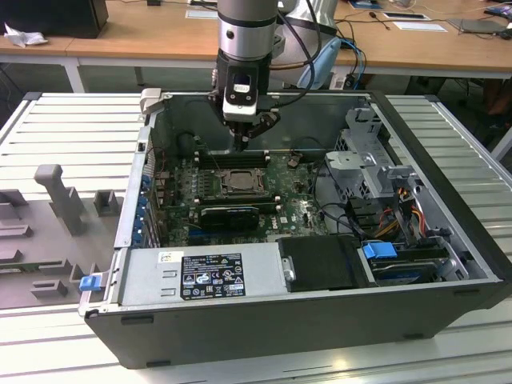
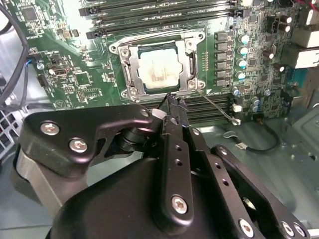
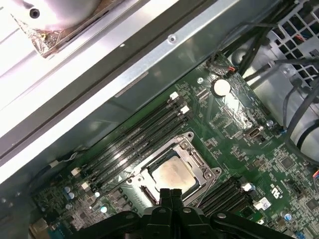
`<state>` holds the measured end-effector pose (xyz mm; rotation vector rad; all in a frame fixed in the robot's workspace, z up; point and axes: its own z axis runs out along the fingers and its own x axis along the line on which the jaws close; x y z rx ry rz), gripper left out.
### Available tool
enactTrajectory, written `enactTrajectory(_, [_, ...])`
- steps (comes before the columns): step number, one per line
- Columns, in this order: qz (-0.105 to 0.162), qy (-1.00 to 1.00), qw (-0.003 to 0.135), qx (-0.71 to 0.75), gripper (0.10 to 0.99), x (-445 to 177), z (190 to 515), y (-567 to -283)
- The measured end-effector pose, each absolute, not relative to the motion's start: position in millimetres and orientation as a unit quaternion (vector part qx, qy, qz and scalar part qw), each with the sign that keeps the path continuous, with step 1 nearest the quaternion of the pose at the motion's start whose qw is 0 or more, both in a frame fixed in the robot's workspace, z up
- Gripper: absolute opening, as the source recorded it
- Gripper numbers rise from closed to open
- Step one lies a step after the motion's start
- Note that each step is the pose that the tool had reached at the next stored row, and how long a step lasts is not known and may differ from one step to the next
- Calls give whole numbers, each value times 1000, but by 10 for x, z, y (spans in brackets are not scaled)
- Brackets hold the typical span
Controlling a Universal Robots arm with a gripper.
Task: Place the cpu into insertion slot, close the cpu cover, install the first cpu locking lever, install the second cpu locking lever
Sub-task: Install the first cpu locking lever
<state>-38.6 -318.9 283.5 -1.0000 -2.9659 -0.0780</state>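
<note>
The cpu lies seated in the insertion slot, and the cpu cover looks folded down around it, its square cut-out framing the pale chip face. The pincer hangs just beside the slot's edge, on a side with long memory slots, with its fingers pressed together and nothing visible between them. A thin locking lever slants away from one corner of the slot and seems unlatched (I cannot tell whether the fingertips touch any wire). The danger, as I judge it, lies in the narrow tips. If they meet the lever off-centre, it may slip aside and spring back. If they come down on the slot itself, they could scrape the cover or the small parts of the green board just beside it.
</note>
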Motion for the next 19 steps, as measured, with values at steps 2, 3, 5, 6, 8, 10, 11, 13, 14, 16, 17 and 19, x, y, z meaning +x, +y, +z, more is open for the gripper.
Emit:
enactTrajectory(2, [-25,-951,6,-308,106,-386,2835,-3189])
enactTrajectory(3, [-25,-952,6,-304,106,-386,2835,-3189])
enactTrajectory(5, [-25,-955,6,-295,106,-386,2835,-3189])
enactTrajectory(6, [-25,-958,6,-285,106,-386,2835,-3189])
enactTrajectory(8, [-25,-963,7,-269,106,-385,2835,-3189])
enactTrajectory(10, [-24,-967,7,-253,106,-386,2835,-3189])
enactTrajectory(11, [-24,-970,7,-240,106,-386,2834,-3190])
enactTrajectory(13, [-24,-974,8,-225,106,-388,2834,-3197])
enactTrajectory(14, [-24,-975,8,-219,106,-393,2833,-3206])
enactTrajectory(16, [-24,-977,8,-213,106,-398,2833,-3217])
enactTrajectory(17, [-24,-977,8,-211,106,-400,2833,-3222])
enactTrajectory(19, [-24,-979,7,-203,106,-402,2832,-3229])
